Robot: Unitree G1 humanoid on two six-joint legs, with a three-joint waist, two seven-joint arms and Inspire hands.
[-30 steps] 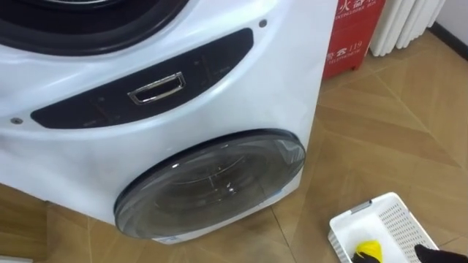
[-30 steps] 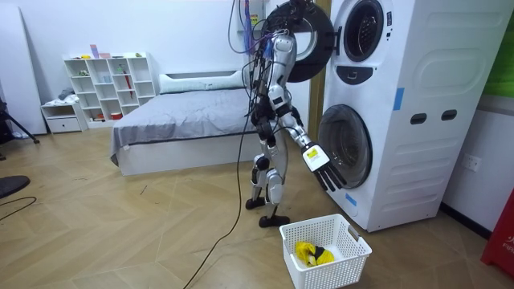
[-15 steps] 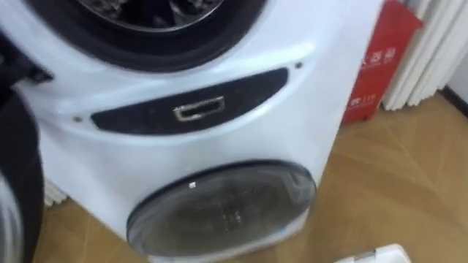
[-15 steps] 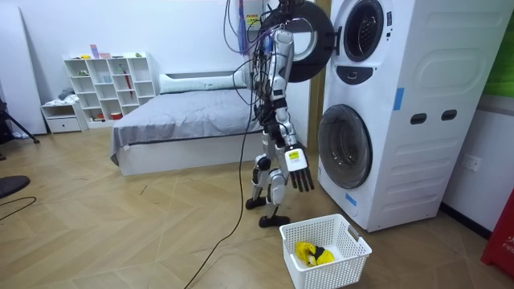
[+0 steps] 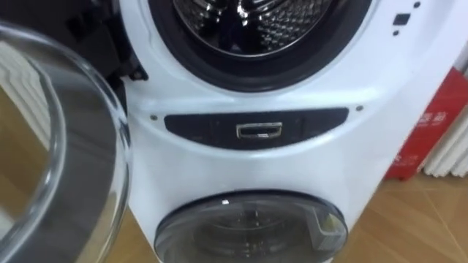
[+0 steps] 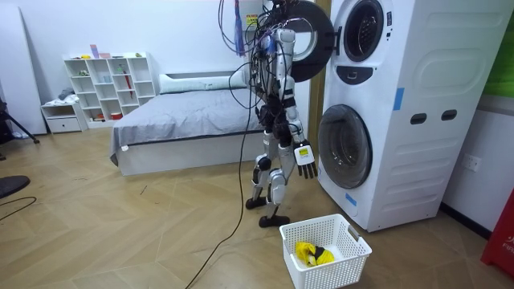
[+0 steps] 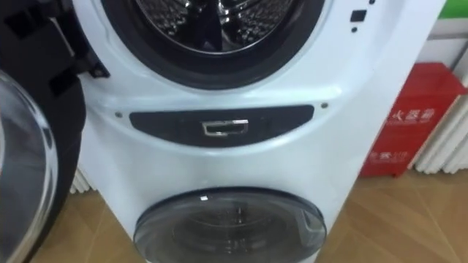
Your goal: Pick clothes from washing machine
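I stand upright in front of two stacked washing machines (image 6: 401, 112). The upper machine's drum (image 5: 256, 22) is open, and the part of its perforated metal wall that I see is bare. Its round glass door (image 5: 58, 146) hangs open at my left and shows in the room view too (image 6: 309, 40). My right hand (image 6: 303, 155) hangs by my thigh, fingers relaxed and holding nothing. On the floor by the machines, a white basket (image 6: 345, 261) holds a yellow cloth (image 6: 313, 255).
The lower machine's door (image 5: 252, 230) is shut under a dark panel with a chrome handle (image 5: 258, 131). A red box (image 7: 406, 120) and a white radiator (image 5: 450, 150) stand to the right. A bed (image 6: 185, 120) and white shelves (image 6: 108, 84) are behind me.
My view has risen from the lower door and the basket to the upper drum. In the room view I have straightened, and my right hand has swung back from the lower door to my thigh.
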